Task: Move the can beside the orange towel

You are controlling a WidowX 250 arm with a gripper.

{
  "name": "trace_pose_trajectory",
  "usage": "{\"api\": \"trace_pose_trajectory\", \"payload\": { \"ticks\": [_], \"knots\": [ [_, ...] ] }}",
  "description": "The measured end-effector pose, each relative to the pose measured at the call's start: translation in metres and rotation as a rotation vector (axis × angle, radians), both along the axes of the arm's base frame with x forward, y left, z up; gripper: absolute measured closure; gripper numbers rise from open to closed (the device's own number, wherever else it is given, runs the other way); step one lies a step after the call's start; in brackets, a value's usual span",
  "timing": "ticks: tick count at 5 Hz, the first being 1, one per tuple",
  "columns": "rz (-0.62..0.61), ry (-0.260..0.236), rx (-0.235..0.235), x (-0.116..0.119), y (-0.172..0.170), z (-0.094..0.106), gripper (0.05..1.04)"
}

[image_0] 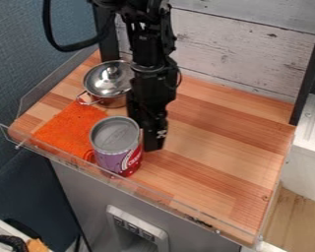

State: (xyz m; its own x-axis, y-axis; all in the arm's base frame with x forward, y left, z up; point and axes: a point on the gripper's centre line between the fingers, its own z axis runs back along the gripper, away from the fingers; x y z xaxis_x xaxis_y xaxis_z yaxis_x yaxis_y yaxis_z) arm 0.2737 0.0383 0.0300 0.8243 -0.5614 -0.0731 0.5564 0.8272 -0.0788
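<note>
- Found at eight o'clock from the middle of the surface (212,147): the can (117,146), upright, with grey top, purple and red side — close to the near edge.
- Spread at nine o'clock on the surface: the orange towel (68,127), partly hidden behind the can. Seen from the can, at ten o'clock and just beside; cannot tell whether touching.
- Hanging down from twelve o'clock, just right of the can, at its three o'clock: the black end effector (153,140). Cannot tell whether wide, narrow or holding the can — nor whether touching its side.
- Coming in from the top edge, at twelve o'clock: the black arm (150,49), with a thick black cable (49,29) looping out toward eleven o'clock.
- Set at eleven o'clock on the surface: a metal pot (112,102) under a shiny lid (108,78), near the towel's far end, with a wire handle toward the towel.
- Running along the near side: a clear low rim (137,185); below, at six to seven o'clock, a grey panel with a row of switches (135,229).
- Rising at one o'clock: a wall of weathered white boards (232,49).
</note>
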Motion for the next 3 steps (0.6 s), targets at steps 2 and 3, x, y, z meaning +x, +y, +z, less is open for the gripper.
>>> {"api": "trace_pose_trajectory", "payload": {
  "ticks": [2,3],
  "knots": [
    [0.210,-0.168,-0.032,0.037,-0.032,0.026,0.082],
    [0.337,-0.186,-0.006,0.038,-0.029,0.035,0.082]
  ]
}}
